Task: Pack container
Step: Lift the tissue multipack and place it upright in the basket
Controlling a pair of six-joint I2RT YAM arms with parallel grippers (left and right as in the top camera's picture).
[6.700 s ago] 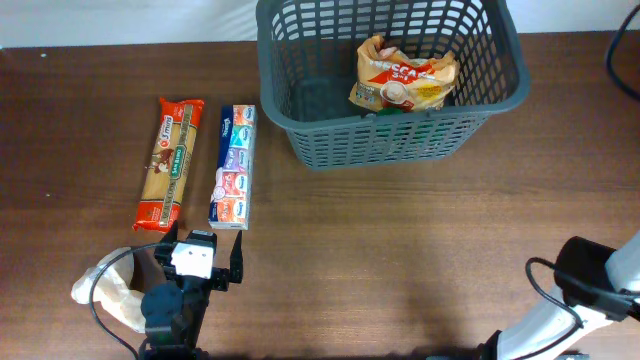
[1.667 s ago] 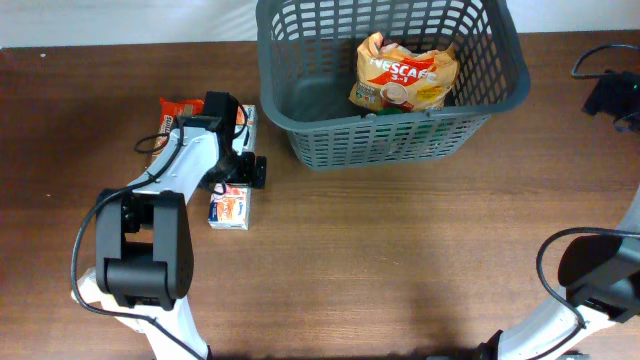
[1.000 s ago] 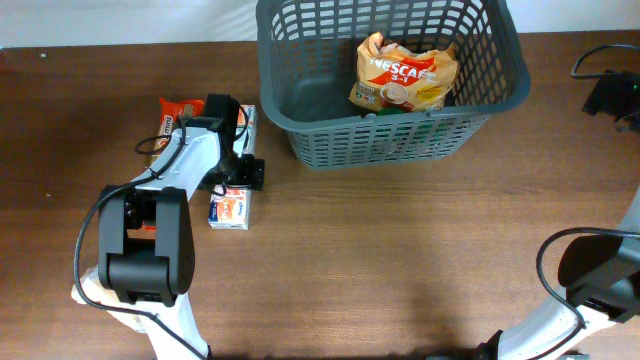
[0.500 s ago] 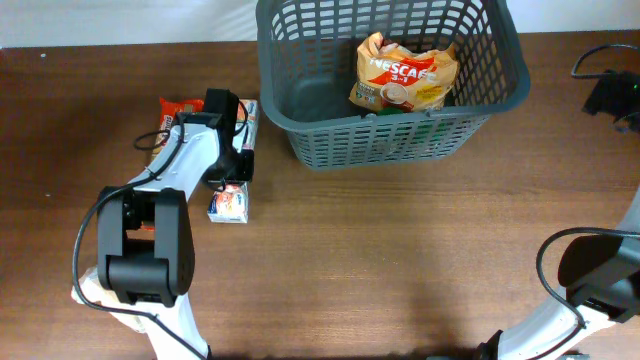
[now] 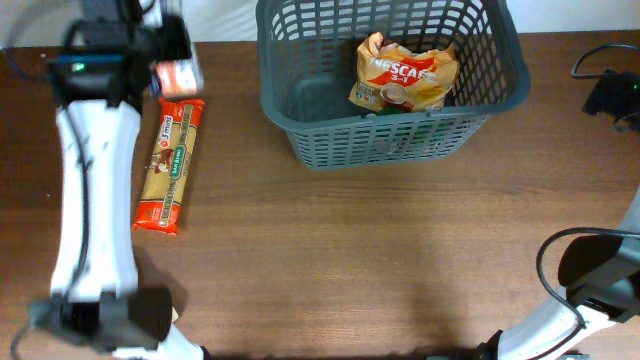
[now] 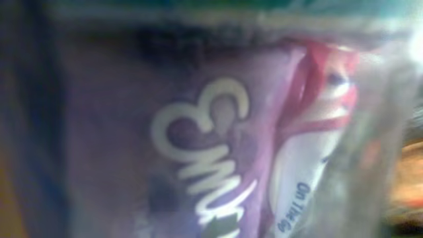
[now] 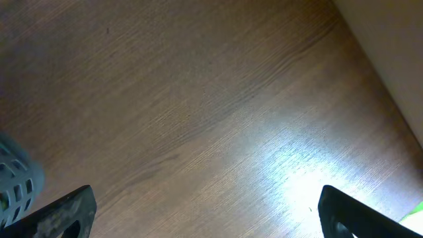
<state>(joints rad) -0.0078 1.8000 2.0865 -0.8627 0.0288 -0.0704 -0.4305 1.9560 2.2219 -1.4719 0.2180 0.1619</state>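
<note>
The container (image 5: pixel 300 130), a dark grey lattice basket, stands at the back centre with a yellow Nescafe bag (image 5: pixel 405 72) inside. My left gripper (image 5: pixel 165 58) is raised high at the far left, shut on a multipack of small cartons (image 5: pixel 178 76). That pack's purple wrap (image 6: pixel 198 132) with white script fills the left wrist view and hides the fingers. A long pasta packet (image 5: pixel 168 165) lies on the table below. My right gripper (image 7: pixel 208 215) is open over bare wood, at the far right edge (image 5: pixel 608 95) in the overhead view.
The brown wooden table (image 5: pixel 380 260) stretches out in front of the basket. A black cable (image 5: pixel 625 45) runs along the far right. A grey corner of the basket (image 7: pixel 16 182) shows at the left of the right wrist view.
My left gripper closed on the carton multipack beside the pasta and lifted it off the table, up and toward the back of the table. The right arm moved down.
</note>
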